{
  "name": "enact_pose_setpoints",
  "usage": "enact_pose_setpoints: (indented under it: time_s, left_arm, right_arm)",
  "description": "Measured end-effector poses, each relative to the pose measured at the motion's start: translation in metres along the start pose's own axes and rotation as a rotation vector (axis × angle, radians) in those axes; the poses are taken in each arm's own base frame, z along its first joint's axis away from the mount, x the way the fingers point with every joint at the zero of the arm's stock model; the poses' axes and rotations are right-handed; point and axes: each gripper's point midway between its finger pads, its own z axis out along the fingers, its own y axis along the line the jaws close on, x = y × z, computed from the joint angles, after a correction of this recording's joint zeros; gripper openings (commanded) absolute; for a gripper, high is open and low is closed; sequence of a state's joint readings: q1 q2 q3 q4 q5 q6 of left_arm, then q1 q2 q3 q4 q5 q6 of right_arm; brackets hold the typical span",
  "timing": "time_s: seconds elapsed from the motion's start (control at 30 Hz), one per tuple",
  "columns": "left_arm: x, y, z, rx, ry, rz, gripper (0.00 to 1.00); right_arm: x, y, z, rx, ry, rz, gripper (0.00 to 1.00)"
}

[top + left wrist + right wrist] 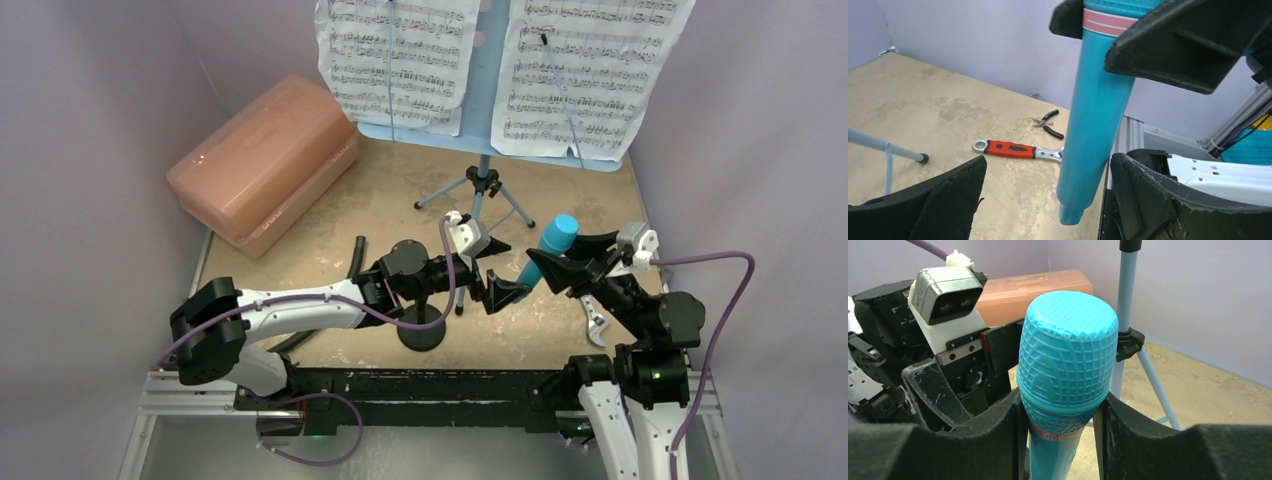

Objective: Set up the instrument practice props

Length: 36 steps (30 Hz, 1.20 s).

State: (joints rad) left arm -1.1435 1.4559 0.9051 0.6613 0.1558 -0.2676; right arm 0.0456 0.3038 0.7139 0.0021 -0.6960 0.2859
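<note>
On the bench [400, 200], the light-blue music stand [490, 90] is upright at the far edge on its tripod [482, 188], with both sheet-music pages [400, 55] resting on it. The salmon-pink case [265, 165] sits far left, well apart from anything you need. The black mic stand [422, 333] stands near the front edge, its round base showing just under your left arm. That arm hides the stand's top, so you cannot tell from here how the holder faces.

The turquoise microphone [553, 240] is off the bench, in the air to the right of the mic stand. Your right fingers [1158, 440] are clenched on it just below the gridded head, at the pink band. Its long axis is tilted: the head points up and toward the far right, the tail down and toward the near left, slanting toward the mic stand's side. Your left fingers [943, 200] are released and spread wide on either side of the lower body, one well clear of it and the other close beside the tail end.

So your right arm carries the microphone, and the mic stand lies to the left of its tail. The next move likely calls for bringing the tail over the stand's top and straightening the axis. Your left wrist sits right above the stand and may block that path.
</note>
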Motion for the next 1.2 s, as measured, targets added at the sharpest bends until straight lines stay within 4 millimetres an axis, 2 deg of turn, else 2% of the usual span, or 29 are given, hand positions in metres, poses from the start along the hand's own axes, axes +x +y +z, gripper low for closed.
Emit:
enact_pose_setpoints:
  time_s: [0.23, 0.33, 0.5, 0.63, 0.77, 0.9, 1.07, 1.2]
  left_arm:
    - [-0.01, 0.023, -0.011, -0.08, 0.023, 0.06, 0.92]
    - [-0.019, 0.039, -0.02, -0.13, 0.042, 0.094, 0.92]
    - [-0.028, 0.068, -0.045, -0.22, 0.095, 0.139, 0.92]
    - [-0.03, 0.081, -0.07, -0.271, 0.156, 0.159, 0.91]
    - [-0.03, 0.083, -0.098, -0.302, 0.223, 0.165, 0.91]
    - [-0.026, 0.071, -0.121, -0.286, 0.285, 0.156, 0.88]
    - [-0.015, 0.06, -0.139, -0.254, 0.357, 0.135, 0.85]
    - [-0.003, 0.056, -0.148, -0.238, 0.416, 0.132, 0.85]
  right_arm:
    - [-0.003, 0.0, 0.001, -0.005, -0.011, -0.017, 0.0]
    - [-0.006, 0.003, 0.002, -0.027, -0.027, -0.032, 0.0]
    - [-0.001, 0.002, 0.004, -0.041, -0.035, -0.028, 0.0]
    - [0.008, -0.002, 0.006, -0.039, -0.027, -0.01, 0.0]
    - [0.01, -0.004, 0.009, -0.043, -0.036, 0.008, 0.0]
    - [0.014, -0.007, 0.016, -0.065, -0.041, 0.052, 0.0]
    - [0.026, -0.015, 0.026, -0.069, -0.014, 0.131, 0.0]
    - [0.026, -0.018, 0.03, -0.073, -0.022, 0.157, 0.0]
